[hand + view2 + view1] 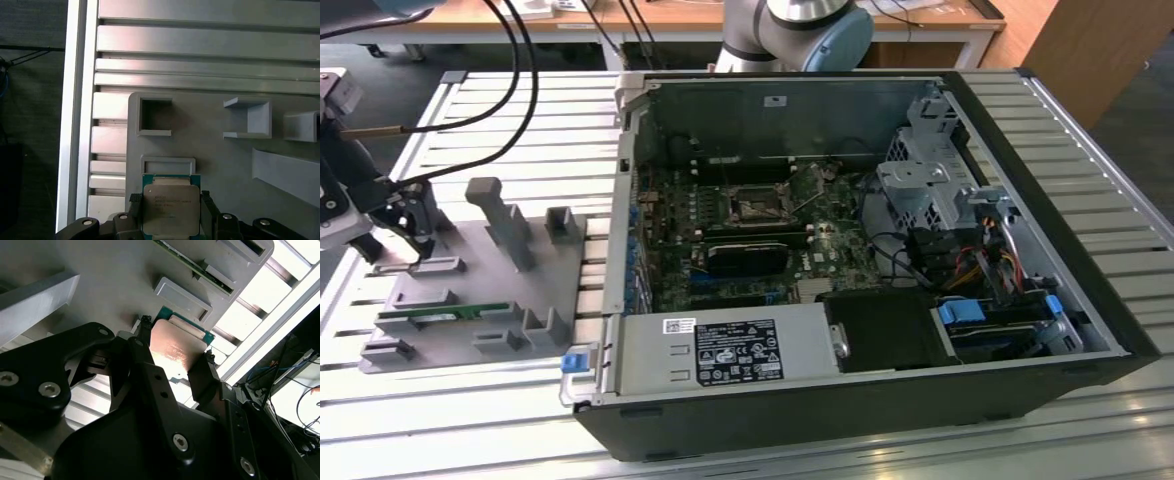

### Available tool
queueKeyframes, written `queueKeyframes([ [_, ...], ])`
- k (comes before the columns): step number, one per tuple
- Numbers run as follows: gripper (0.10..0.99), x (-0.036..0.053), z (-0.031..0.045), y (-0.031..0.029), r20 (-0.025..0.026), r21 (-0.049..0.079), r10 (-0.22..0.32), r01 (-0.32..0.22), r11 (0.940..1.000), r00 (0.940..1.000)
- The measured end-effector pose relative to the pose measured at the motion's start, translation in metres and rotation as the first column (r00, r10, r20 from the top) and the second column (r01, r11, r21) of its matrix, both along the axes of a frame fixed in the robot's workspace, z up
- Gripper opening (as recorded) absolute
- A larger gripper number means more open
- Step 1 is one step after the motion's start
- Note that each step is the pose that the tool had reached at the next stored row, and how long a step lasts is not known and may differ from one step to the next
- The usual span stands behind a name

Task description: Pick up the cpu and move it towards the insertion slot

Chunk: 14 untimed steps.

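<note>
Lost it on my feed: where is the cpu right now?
In both wrist views the cpu sits clamped in the hand over the grey fixture plate, at the exterior view's left, outside the computer case.

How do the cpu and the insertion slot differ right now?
The cpu is a solid chip with a shiny metal top; the insertion slot is a metal frame with a dark centre. The cpu is clamped in the gripper at the grey tray; the insertion slot sits inside the open computer case. Both are square.
</note>
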<state>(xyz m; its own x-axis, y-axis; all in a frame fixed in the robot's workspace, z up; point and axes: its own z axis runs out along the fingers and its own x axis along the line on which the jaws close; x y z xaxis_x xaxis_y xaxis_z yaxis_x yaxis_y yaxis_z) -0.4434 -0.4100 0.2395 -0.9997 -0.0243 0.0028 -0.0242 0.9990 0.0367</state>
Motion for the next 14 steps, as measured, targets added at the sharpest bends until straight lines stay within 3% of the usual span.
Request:
queueKeyframes([
  [14, 0.545, 0.0000, 0.0050, 0.0006, 0.0003, 0.000, 0.000, 0.000, 1.0000, 1.0000],
])
